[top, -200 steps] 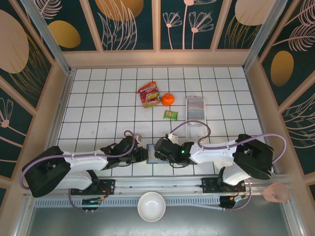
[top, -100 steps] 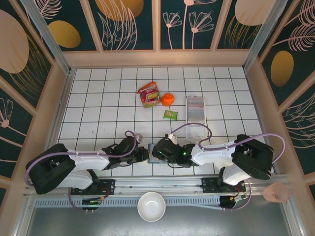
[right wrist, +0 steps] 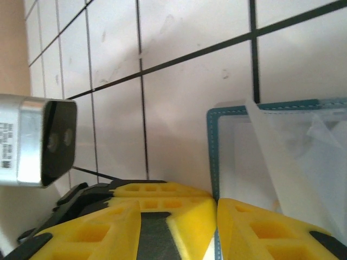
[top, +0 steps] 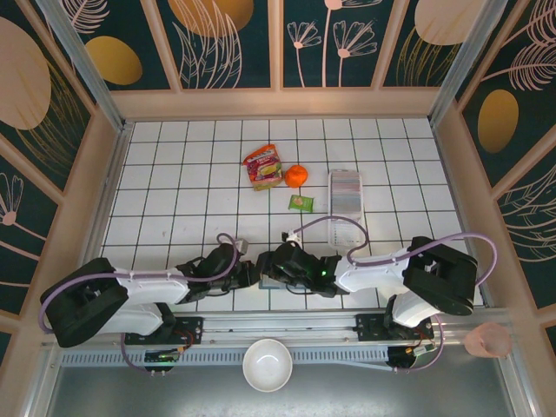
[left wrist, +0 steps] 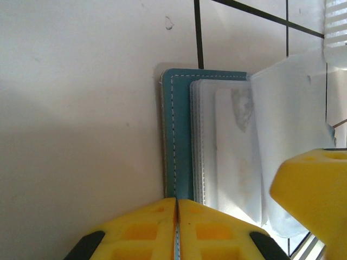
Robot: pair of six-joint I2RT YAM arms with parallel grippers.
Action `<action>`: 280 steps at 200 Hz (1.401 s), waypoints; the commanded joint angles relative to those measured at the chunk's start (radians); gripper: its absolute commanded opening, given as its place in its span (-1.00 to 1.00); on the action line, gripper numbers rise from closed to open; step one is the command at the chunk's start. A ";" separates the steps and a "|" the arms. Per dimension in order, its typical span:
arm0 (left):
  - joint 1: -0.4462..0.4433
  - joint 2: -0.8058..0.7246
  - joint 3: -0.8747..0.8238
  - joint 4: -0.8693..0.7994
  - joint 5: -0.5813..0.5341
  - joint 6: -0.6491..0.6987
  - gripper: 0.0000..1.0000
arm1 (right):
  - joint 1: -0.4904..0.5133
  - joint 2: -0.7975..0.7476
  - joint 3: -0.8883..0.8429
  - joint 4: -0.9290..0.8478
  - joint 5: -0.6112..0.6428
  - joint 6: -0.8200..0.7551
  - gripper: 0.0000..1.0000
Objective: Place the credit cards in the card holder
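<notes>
left hand (left wrist: 176,227) pinching stitched teal card holder (left wrist: 179,135) cover | right hand (right wrist: 179,211) jaws apart over clear glossy sleeves (left wrist: 233,151)

Card holder (left wrist: 181,135) lies open on table (top: 174,217), near edge, centre; behind it small packet (top: 301,202), then orange (top: 296,175); snack bag (top: 262,167) left of orange, tray (top: 346,193) right

Lab enclosure: patterned walls (top: 217,35) around tiled table (top: 174,191).

Both arms reach inward at 6 o'clock on the tiled floor, where the left gripper (top: 248,273) and right gripper (top: 271,263) meet over the mostly hidden card holder (top: 264,281). Toward 12 o'clock lie a red snack packet (top: 262,167), an orange (top: 296,175), a green packet (top: 301,203) and a clear tray (top: 346,193).
</notes>
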State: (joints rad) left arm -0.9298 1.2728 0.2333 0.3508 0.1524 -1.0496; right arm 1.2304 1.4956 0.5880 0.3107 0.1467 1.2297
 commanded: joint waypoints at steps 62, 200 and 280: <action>-0.003 -0.075 -0.054 -0.061 -0.074 -0.041 -0.78 | 0.021 -0.075 0.144 0.012 0.015 -0.152 -0.16; -0.003 -0.080 -0.031 -0.066 -0.045 -0.023 -0.67 | 0.158 -0.237 0.017 -0.605 0.170 0.180 -0.05; -0.003 -0.066 -0.035 -0.053 -0.033 -0.021 -0.59 | 0.124 -0.194 -0.002 -0.614 0.199 0.196 -0.04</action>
State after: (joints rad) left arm -0.9298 1.1992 0.1974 0.3359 0.1165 -1.0752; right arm 1.3727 1.2896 0.6037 -0.2958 0.3138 1.4052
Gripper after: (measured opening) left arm 0.202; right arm 0.480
